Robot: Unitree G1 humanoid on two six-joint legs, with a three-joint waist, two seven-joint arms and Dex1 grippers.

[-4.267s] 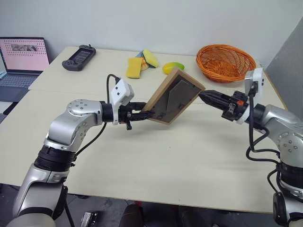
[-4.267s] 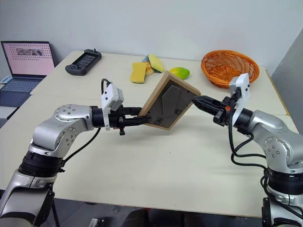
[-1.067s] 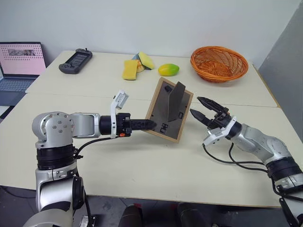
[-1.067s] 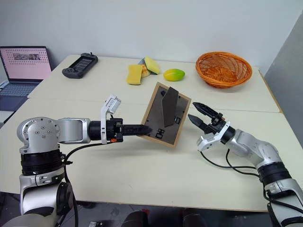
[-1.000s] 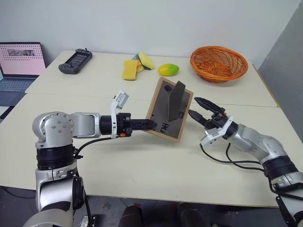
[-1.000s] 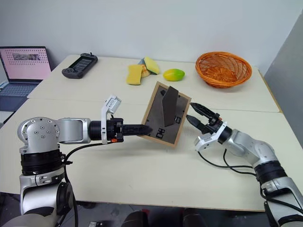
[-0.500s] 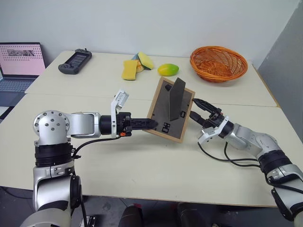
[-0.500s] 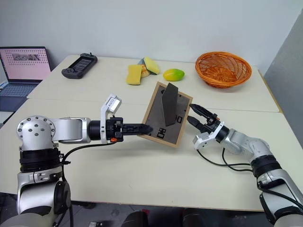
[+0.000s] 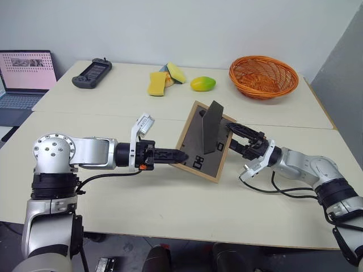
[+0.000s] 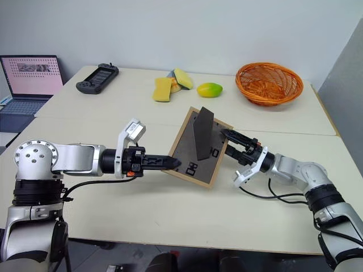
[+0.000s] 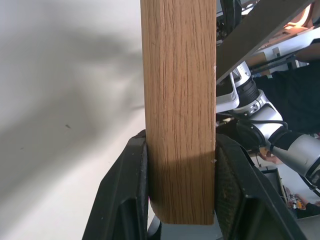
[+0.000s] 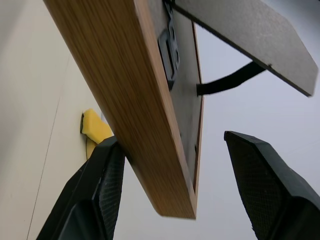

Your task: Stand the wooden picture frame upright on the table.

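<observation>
- Wooden picture frame (image 9: 203, 144) hangs tilted above the table (image 9: 170, 198), its grey back and unfolded stand (image 9: 211, 128) facing up.
- Left fingers (image 11: 135, 190) clamp its near edge, carrying the weight.
- Right fingers (image 12: 260, 180) stand wide apart astride the far edge, likely to steady it.

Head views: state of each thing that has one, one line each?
wooden picture frame: held tilted above the table, back panel toward the camera.
fold-out stand: swung out.
left gripper: shut on the frame's edge.
right gripper: open, fingers astride the frame's other edge.
laptop: open, screen lit.
</observation>
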